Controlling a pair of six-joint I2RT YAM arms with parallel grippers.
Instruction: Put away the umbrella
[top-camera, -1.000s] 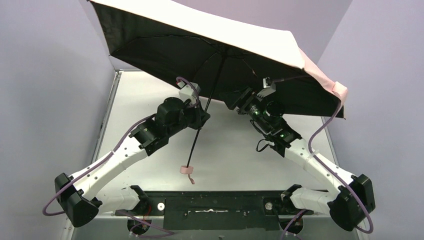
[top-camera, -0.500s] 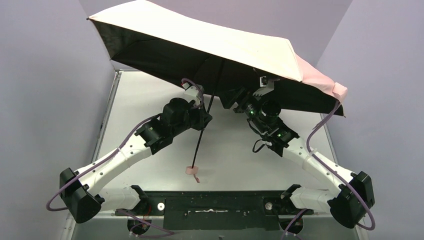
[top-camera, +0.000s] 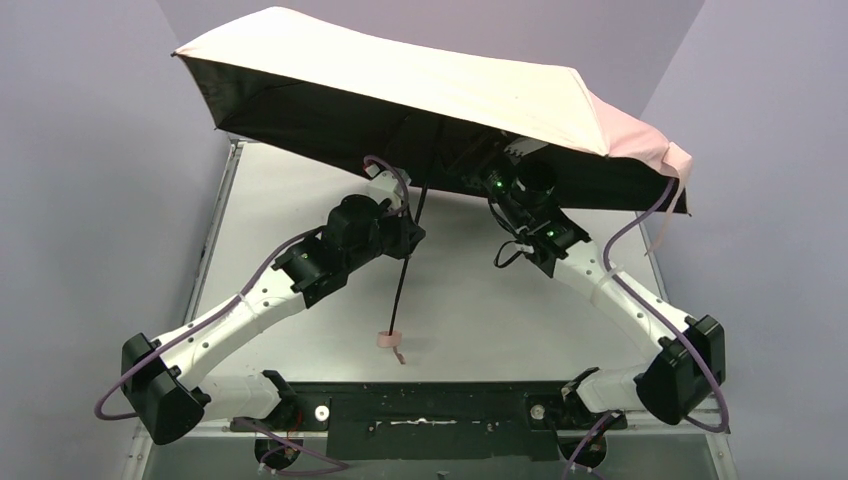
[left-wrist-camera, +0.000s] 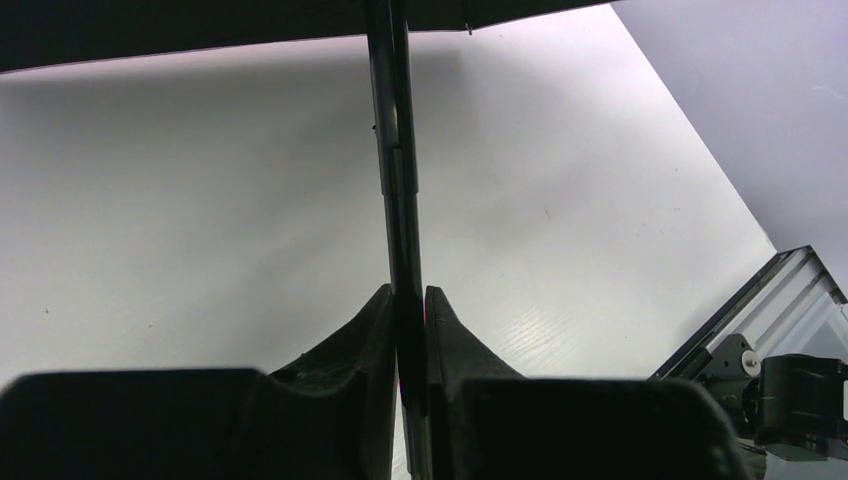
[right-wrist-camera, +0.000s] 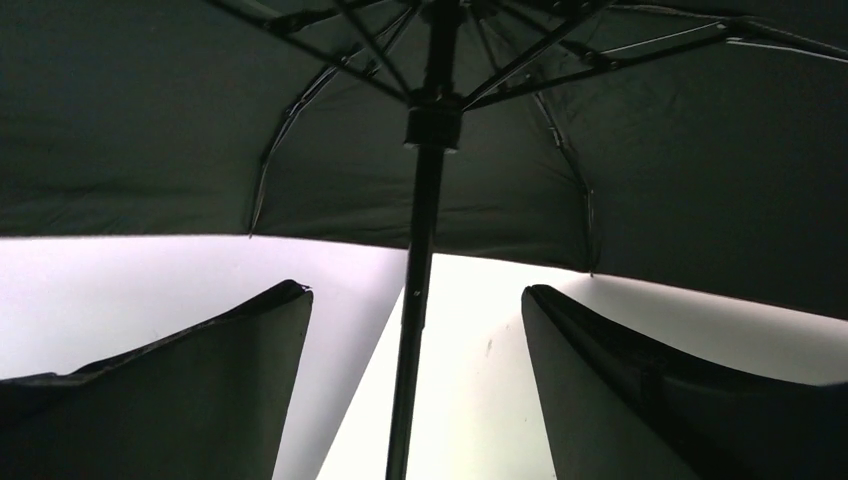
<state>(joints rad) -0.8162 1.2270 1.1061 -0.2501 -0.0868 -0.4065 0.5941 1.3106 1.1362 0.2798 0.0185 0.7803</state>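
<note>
Top view: one open umbrella (top-camera: 400, 80) hangs over the worktop (top-camera: 300, 190). The right arm (top-camera: 590, 280) has pushed farther under the canopy.

Left wrist: the left hand (left-wrist-camera: 408, 295) is clamped on the shaft (left-wrist-camera: 395, 150).

Right wrist: the right hand (right-wrist-camera: 415, 292), one of two, gapes empty astride the shaft below the runner (right-wrist-camera: 433, 125), probably to collapse the umbrella.

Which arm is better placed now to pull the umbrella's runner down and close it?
Right. The right gripper is open on both sides of the shaft, just below the runner. The left gripper is shut on the shaft, holding the umbrella up.
</note>
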